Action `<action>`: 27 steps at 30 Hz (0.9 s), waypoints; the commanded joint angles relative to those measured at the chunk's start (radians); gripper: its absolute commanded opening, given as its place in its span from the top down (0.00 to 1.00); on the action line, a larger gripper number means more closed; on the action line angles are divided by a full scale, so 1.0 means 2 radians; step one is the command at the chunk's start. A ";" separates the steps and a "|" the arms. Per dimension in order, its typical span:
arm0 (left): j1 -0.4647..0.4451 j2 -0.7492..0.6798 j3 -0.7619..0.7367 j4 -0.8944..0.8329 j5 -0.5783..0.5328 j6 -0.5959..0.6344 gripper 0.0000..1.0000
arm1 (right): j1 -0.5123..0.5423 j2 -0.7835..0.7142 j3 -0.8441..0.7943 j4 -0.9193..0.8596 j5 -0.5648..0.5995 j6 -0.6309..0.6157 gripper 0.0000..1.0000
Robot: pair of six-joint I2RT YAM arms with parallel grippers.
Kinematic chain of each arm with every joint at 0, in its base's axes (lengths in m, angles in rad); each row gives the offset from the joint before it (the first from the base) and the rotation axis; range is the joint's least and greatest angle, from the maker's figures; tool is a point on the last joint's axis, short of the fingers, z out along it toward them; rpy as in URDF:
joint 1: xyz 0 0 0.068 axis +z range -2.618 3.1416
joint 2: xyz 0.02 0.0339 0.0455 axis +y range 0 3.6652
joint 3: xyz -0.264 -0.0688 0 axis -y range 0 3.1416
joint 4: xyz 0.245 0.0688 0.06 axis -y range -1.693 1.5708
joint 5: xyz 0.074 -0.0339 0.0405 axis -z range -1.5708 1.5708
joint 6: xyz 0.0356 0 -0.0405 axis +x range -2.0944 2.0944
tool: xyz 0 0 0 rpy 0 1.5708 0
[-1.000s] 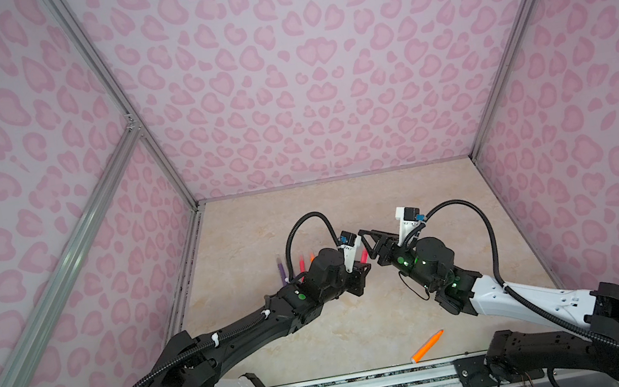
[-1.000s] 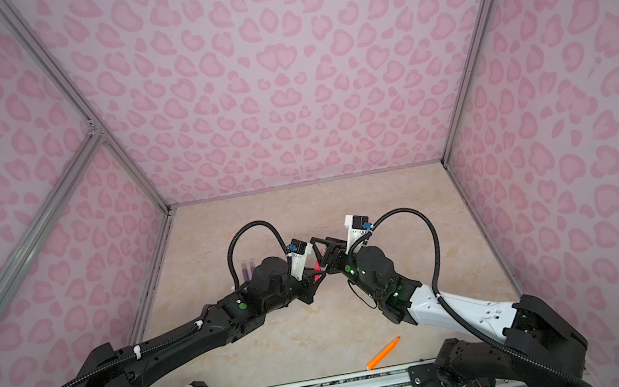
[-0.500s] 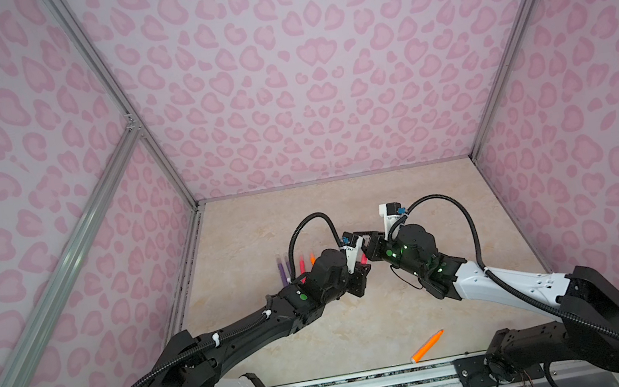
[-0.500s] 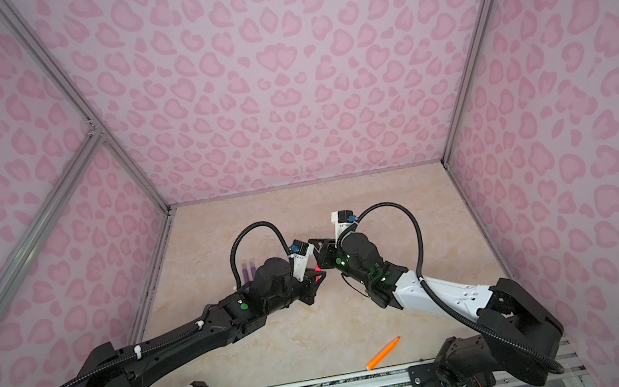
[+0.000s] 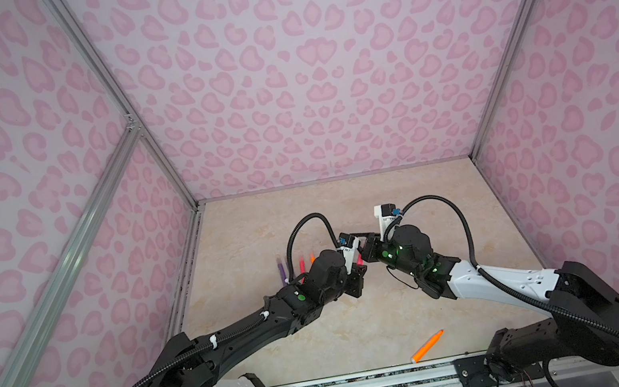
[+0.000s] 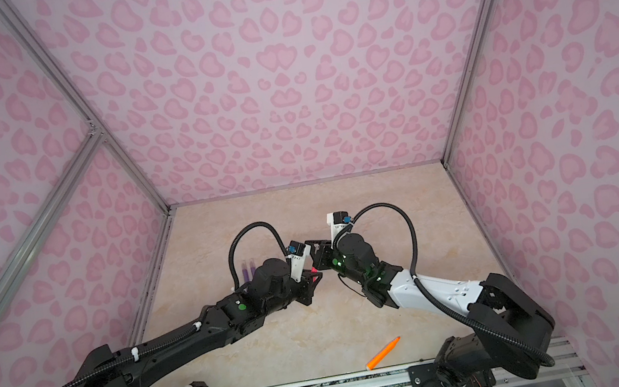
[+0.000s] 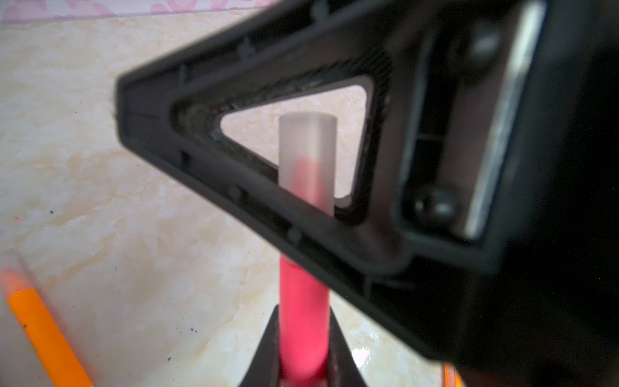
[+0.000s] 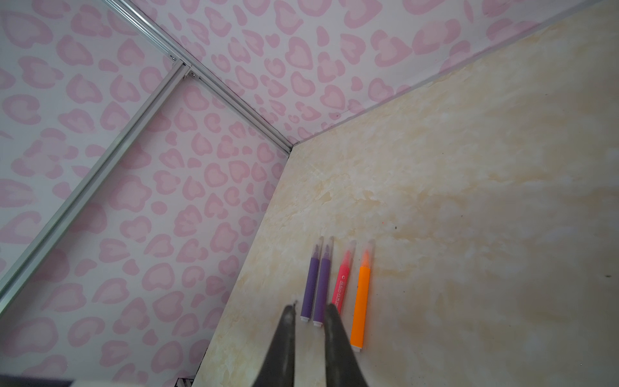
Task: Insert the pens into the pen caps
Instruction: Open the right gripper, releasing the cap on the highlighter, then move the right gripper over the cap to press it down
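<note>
Four capped pens (image 8: 324, 284) lie near the worktop's (image 5: 361, 321) left edge. My left hand (image 7: 303, 351) clamps a pink pen (image 7: 303, 301), cap (image 7: 306, 144) over its tip. My right hand (image 8: 310, 311) is nearly together, grip unclear. One orange pen (image 5: 428, 345) is still uncapped.

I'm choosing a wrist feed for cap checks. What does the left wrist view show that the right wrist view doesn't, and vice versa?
Left wrist only: the left claw gripping a pink-red pen whose tip sits inside a clear cap, with a black triangular finger in front of the cap. Right wrist only: two purple pens and a second pink-red pen, capped, lying side by side. Both: the right claw, the beige table, the pink patterned wall, and an orange pen, possibly not the same one.
</note>
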 commanded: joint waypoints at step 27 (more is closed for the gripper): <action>0.107 -0.103 -0.074 0.063 -0.019 -0.064 0.96 | 0.114 0.068 0.027 0.043 0.012 0.011 1.00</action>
